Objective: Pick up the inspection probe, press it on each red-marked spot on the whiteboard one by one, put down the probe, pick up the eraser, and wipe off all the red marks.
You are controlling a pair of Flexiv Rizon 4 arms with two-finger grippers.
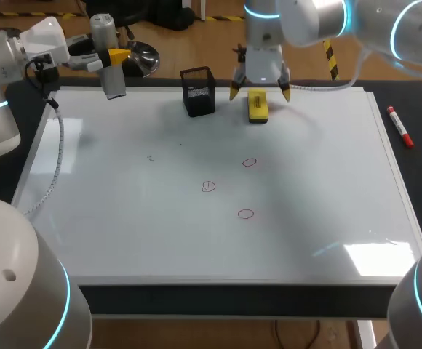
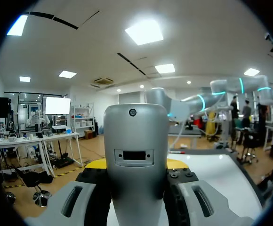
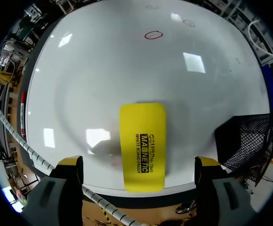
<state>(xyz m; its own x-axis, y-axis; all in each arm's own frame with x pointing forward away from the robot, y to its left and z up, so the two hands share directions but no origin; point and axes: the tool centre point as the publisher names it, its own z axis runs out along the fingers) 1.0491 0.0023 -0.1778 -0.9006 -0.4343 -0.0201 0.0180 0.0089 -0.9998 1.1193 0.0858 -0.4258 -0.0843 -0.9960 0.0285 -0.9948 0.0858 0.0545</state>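
The whiteboard (image 1: 124,218) lies flat on the table. The left gripper (image 1: 113,56) is positioned above the whiteboard's far left corner. Its fingers are clamped on the grey inspection probe (image 1: 113,81), which is held upright and clear of the whiteboard surface.

The right gripper (image 1: 260,90) is positioned over the whiteboard's far edge, near the middle of that edge. Its fingers (image 3: 69,165) are spread wide, one on each side of the yellow eraser (image 3: 142,146), and neither touches it. The eraser rests flat on the whiteboard, close to the far edge.

Three red marks (image 1: 245,214), each a small circle, sit near the whiteboard's centre. A black mesh holder (image 1: 198,91) stands on the whiteboard at its far edge. A red marker (image 1: 400,127) lies off the whiteboard, beside its right edge.
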